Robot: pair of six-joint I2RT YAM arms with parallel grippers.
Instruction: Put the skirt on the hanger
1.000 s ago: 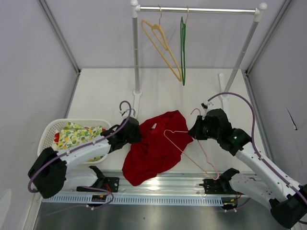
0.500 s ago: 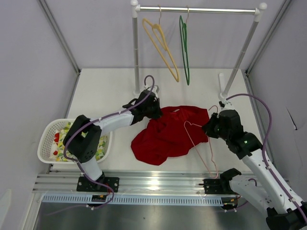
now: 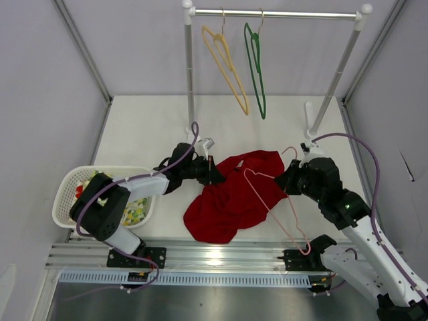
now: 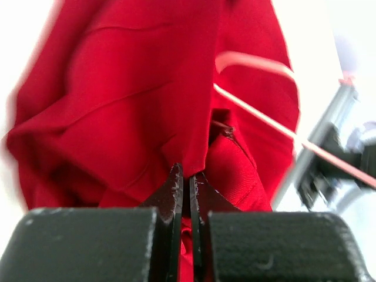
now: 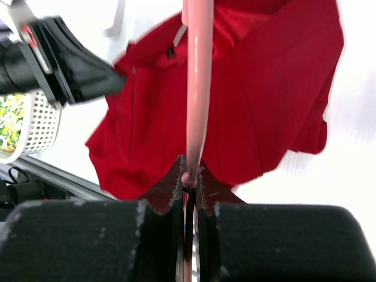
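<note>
The deep-red skirt point(image 3: 234, 194) lies crumpled on the table's middle. It also fills the left wrist view point(image 4: 147, 100) and shows in the right wrist view point(image 5: 258, 100). My left gripper point(image 3: 212, 178) is shut on the skirt's left edge, with red fabric pinched between its jaws point(image 4: 185, 179). The pale pink hanger point(image 3: 271, 204) lies slanted over the skirt's right part. My right gripper point(image 3: 289, 182) is shut on the hanger's wire point(image 5: 197, 88) near its hook, at the skirt's right side.
A white basket point(image 3: 67, 182) with the floral cloth point(image 3: 134, 207) sits at the left. A rack at the back holds a yellow hanger point(image 3: 227, 67) and a green hanger point(image 3: 255, 67). Its posts point(image 3: 190, 80) stand behind the skirt. A metal rail point(image 3: 221, 255) runs along the near edge.
My left gripper has moved right and slightly toward the back with the skirt's edge. The skirt has shifted the same way. My right gripper and the pink hanger have shifted slightly right over the skirt.
</note>
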